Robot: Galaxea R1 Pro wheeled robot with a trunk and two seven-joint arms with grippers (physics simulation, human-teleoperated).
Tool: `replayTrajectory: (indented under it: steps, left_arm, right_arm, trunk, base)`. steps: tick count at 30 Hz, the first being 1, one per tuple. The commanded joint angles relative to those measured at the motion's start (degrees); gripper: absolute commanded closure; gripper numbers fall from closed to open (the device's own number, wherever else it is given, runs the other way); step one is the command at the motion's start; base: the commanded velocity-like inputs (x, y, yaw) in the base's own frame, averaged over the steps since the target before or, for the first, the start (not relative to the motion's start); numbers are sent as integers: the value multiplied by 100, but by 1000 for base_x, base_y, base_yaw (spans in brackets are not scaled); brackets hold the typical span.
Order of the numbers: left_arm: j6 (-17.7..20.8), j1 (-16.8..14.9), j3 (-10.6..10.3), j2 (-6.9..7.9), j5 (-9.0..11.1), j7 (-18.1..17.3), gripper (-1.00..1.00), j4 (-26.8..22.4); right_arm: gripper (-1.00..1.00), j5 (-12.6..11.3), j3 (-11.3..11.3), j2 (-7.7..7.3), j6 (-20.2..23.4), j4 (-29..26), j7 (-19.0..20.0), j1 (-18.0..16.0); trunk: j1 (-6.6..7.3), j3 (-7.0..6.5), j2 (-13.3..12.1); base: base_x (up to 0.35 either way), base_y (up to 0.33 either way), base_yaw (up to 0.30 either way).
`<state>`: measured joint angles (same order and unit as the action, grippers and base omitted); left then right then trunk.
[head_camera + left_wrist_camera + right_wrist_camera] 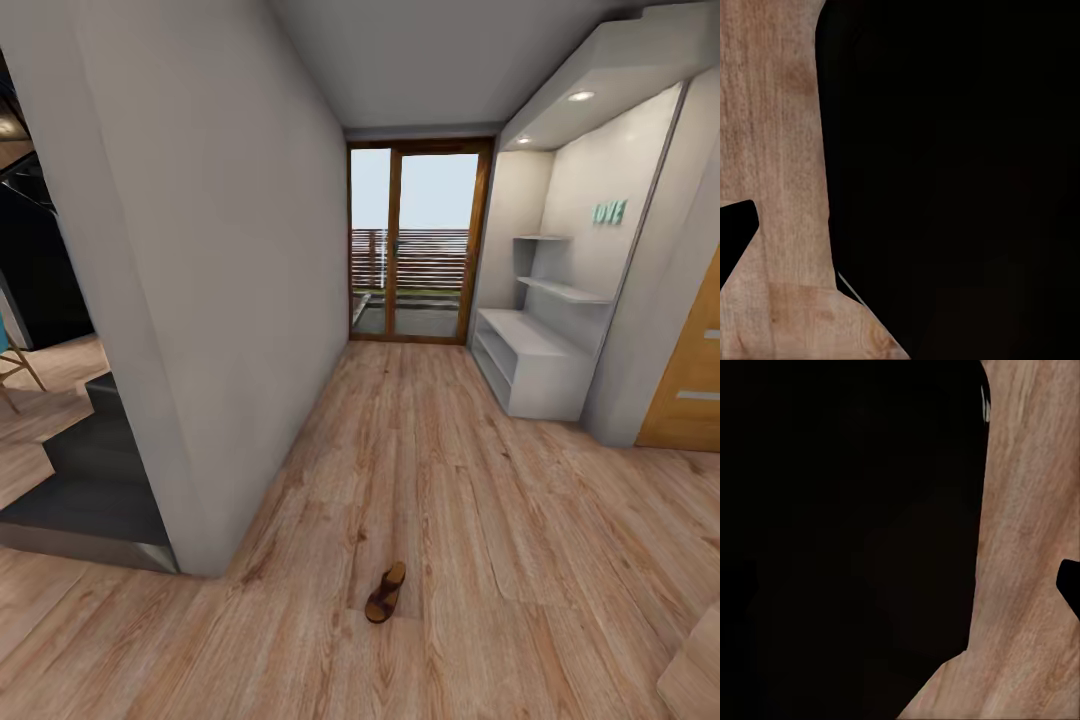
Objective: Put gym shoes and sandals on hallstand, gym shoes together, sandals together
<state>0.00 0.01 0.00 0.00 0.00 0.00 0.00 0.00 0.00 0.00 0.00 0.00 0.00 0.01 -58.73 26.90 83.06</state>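
One dark brown sandal (pixel 385 592) with a tan footbed lies on the corridor floor (pixel 450 480), near the front and close to the grey wall's corner. The hallstand (pixel 528 368), a low white two-tier unit with two staggered shelves above it, stands against the right wall far down the corridor. The gym shoes are out of view. In the left wrist view a dark fingertip (pixel 735 232) pokes in over wood planks beside a large black mass. A similar dark tip (pixel 1069 585) edges into the right wrist view. Neither view shows how the jaws stand.
A grey wall (pixel 220 300) bounds the corridor on the left, with dark steps (pixel 90 470) beyond its corner. A glass door (pixel 415 245) with a wooden frame closes the far end. A wooden door (pixel 690 380) stands right of the hallstand.
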Motion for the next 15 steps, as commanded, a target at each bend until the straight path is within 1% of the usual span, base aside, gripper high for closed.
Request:
replayTrajectory:
  steps: [1,3,6,7,11,15]
  left_arm:
    - [-33,-34,33,-33,33,33,-100,-33]
    - [-98,-100,98,-98,97,50,-100,-98]
    - [-194,-200,194,-94,187,48,-100,-196]
    - [-226,-233,215,-95,153,47,-100,-229]
    - [-355,-365,84,-105,35,45,-100,-360]
    - [-483,-497,-45,-105,9,44,-100,-490]
  right_arm:
    - [-100,4,4,13,-33,-33,-23,-34]
    - [-100,12,9,5,-98,-98,-12,-36]
    - [-100,17,12,0,-194,-195,-4,-36]
    - [-100,19,13,-2,-226,-228,-2,-36]
    - [-100,6,12,-13,-354,-357,-4,-36]
    - [-100,-20,-5,-23,-483,-487,-8,-36]
  trunk:
    - [0,3,2]
    - [0,3,2]
    - [0,3,2]
    - [0,3,2]
    - [0,3,2]
    - [0,3,2]
  base:
    - [0,0,0]
    - [0,0,0]
    - [0,0,0]
    - [0,0,0]
    - [0,0,0]
    - [0,0,0]
